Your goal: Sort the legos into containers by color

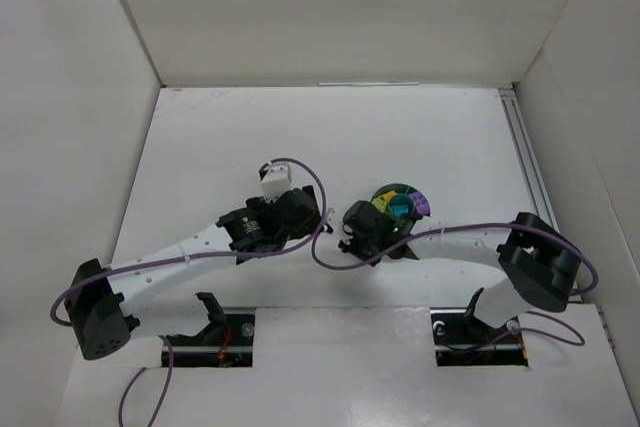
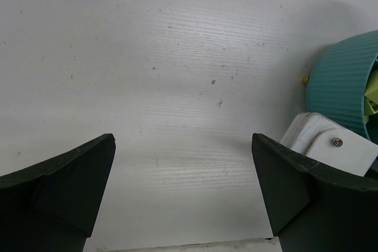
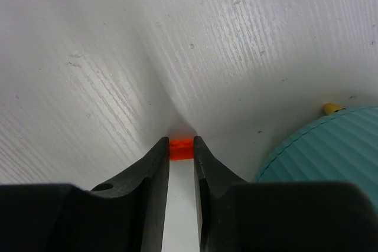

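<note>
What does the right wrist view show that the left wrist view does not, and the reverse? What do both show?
Right wrist only: the right gripper shut on an orange lego. Left wrist only: the left gripper wide open above the table, a white part with a screw, lime green pieces inside the dish. Both: the dish's ribbed teal wall, a yellow lego just outside it, the white table.

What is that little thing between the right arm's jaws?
A tiny orange lego. The right gripper pinches it at the very tips of its jaws. The right wrist view shows it.
</note>
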Robot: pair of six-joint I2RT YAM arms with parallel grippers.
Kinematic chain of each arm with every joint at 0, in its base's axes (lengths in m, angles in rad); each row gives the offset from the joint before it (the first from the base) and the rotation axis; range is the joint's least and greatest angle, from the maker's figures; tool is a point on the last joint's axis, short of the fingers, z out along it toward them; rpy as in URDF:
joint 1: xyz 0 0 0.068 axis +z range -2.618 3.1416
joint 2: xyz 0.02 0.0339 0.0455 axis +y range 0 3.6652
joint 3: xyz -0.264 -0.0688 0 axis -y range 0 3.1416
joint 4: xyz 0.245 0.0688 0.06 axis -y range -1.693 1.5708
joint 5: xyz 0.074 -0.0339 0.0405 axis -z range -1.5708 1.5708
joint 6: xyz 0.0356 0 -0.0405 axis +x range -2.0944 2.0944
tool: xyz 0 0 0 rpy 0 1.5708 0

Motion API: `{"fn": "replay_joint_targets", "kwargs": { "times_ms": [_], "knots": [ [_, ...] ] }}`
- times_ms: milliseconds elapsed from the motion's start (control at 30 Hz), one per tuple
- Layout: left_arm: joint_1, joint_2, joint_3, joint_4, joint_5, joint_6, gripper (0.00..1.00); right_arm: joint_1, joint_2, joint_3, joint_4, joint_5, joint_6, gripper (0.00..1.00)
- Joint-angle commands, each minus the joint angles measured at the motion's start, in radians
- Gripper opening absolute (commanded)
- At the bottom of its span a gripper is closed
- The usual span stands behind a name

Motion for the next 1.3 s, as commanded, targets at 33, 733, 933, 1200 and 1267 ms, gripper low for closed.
{"fn": "replay_joint_targets", "kwargs": {
  "times_ms": [33,733,933,1200,1267],
  "knots": [
    [-0.005,-0.002,0.038,-0.015,-0.021,-0.001,1.00,-0.013,-0.040,-0.006,-0.023,0.010,-0.002,0.24],
    [0.033,0.047,0.056,0.005,0.002,0.018,1.00,-0.058,-0.408,0.080,-0.215,0.168,-0.012,0.17],
    [0.052,0.057,0.056,0.014,0.012,0.036,1.00,-0.265,-0.539,0.055,-0.276,0.169,-0.034,0.17],
    [0.070,0.075,0.065,0.034,0.039,0.065,1.00,-0.385,-0.560,0.032,-0.276,0.120,-0.035,0.17],
    [0.070,0.084,0.076,0.034,0.039,0.065,1.00,-0.398,-0.549,0.032,-0.276,0.111,-0.035,0.17]
  ]
}}
